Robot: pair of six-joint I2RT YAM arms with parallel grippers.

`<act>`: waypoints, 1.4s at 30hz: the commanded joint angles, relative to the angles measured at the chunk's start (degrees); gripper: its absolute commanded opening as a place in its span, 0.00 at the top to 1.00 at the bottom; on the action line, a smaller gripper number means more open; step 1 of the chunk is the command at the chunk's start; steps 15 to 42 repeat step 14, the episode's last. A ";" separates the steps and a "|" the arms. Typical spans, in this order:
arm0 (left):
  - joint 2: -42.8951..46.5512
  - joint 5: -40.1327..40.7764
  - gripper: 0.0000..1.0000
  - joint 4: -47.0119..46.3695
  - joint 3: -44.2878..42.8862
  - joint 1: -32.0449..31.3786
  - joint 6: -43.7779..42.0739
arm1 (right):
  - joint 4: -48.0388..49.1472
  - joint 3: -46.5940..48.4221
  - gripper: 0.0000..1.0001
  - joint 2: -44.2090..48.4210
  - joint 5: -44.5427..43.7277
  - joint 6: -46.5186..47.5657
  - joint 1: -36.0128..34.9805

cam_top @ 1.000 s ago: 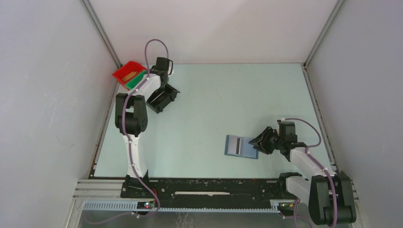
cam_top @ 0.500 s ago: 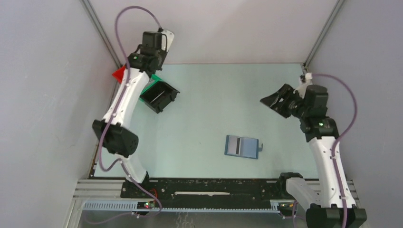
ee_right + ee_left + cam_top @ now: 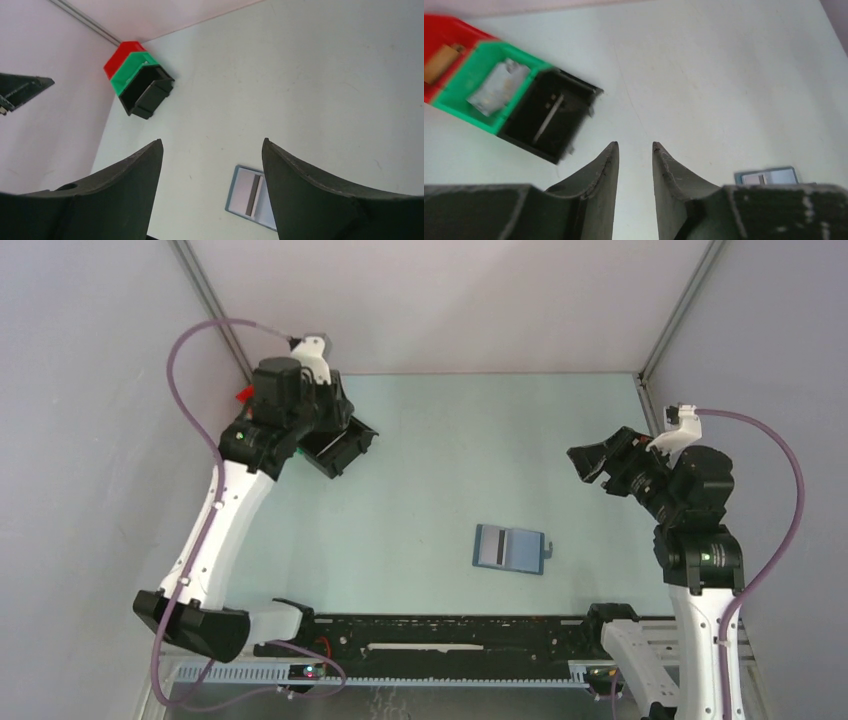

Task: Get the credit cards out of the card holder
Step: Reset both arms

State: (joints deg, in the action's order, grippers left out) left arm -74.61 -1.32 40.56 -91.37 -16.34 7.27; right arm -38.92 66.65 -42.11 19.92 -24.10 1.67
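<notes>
Now we see the card holder [image 3: 510,548] spread on the desk [image 3: 450,460]; far left of it our left pincer [image 3: 634,145] stands slightly parted, right of it our right pincer [image 3: 212,141] gapes, both empty.

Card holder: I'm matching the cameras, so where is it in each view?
Top external: card holder lies right of centre, toward the arms.
Left wrist: card holder at the lower right edge.
Right wrist: card holder at bottom centre.
Shared landmark: the black bin.
</notes>
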 commanded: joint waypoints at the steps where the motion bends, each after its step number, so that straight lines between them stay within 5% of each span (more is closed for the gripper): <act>1: 7.83 -4.50 0.63 -12.11 14.51 -0.04 5.70 | 4.49 -4.25 0.18 0.19 -0.33 1.31 0.28; 6: 12.32 -3.91 0.61 -16.72 22.13 -0.05 7.96 | 7.95 -9.43 0.18 0.62 -0.32 -0.93 0.26; 42: 11.94 -5.63 0.61 -16.46 22.47 -0.08 8.00 | 8.87 -9.99 0.19 0.02 -0.42 -1.89 0.26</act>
